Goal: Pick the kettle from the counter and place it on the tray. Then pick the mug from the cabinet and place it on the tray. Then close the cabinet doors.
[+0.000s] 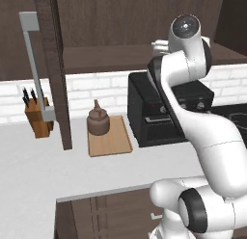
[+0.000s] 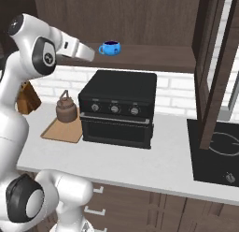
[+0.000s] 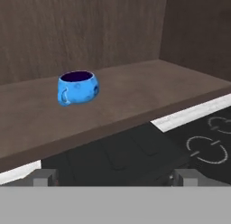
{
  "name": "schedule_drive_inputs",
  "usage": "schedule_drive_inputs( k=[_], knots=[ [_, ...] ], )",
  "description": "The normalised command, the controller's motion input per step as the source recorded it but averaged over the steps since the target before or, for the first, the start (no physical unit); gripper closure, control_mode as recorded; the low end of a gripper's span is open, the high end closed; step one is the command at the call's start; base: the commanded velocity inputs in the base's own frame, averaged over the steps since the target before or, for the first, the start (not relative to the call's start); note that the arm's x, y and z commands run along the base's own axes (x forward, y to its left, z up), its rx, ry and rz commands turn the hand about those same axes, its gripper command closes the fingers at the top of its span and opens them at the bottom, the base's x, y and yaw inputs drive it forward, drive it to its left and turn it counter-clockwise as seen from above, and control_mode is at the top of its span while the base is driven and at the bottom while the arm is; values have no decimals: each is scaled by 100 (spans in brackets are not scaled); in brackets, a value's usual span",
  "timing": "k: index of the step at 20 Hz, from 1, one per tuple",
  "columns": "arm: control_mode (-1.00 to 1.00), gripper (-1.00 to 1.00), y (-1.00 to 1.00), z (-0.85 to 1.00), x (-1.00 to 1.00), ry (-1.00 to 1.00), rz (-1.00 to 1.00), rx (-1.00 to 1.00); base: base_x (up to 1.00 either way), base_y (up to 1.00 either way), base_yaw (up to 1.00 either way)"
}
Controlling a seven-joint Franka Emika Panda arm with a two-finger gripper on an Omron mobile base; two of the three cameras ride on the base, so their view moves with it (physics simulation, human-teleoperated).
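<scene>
The blue mug point(image 2: 110, 48) stands on the cabinet shelf point(image 2: 154, 58), above the black oven. My gripper point(image 2: 92, 54) is level with the shelf, just left of the mug and a short gap away. In the hand view the mug point(image 3: 77, 87) sits ahead and left of centre, its handle toward the lower left. The gripper point(image 3: 115, 178) is open there, fingertips point(image 3: 45, 177) wide apart with nothing between them. The dark-brown kettle point(image 1: 99, 120) rests upright on the wooden tray point(image 1: 113, 141) on the counter point(image 1: 34, 161). Both cabinet doors point(image 1: 57, 74) point(image 2: 214, 62) stand open.
A black oven point(image 2: 119, 107) sits on the counter directly below the shelf, right of the tray. A knife block point(image 1: 37, 116) stands at the back left. A dark cooktop point(image 2: 219, 151) lies at the right. The left door's grey bar handle point(image 1: 33, 55) projects to the left.
</scene>
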Motion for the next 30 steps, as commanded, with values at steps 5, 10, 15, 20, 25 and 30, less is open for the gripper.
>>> schedule_drive_inputs(
  k=[5, 10, 15, 20, 25, 30],
  knots=[
    [-100, -100, 0, 2, 32, 2, 0, 2, 0, 0, 0],
    [-100, -100, 0, -6, 29, 0, 0, 2, 0, 0, 0],
    [-100, -100, 0, -5, 27, 0, 0, 3, 0, 0, 0],
    [-100, -100, 10, -12, 23, 0, 0, 1, 0, 0, 0],
    [-100, -100, 13, -17, 23, 0, -3, 0, 0, 0, 0],
    [-100, -100, 1, -8, 25, 0, -7, 0, 0, 0, 0]
  ],
)
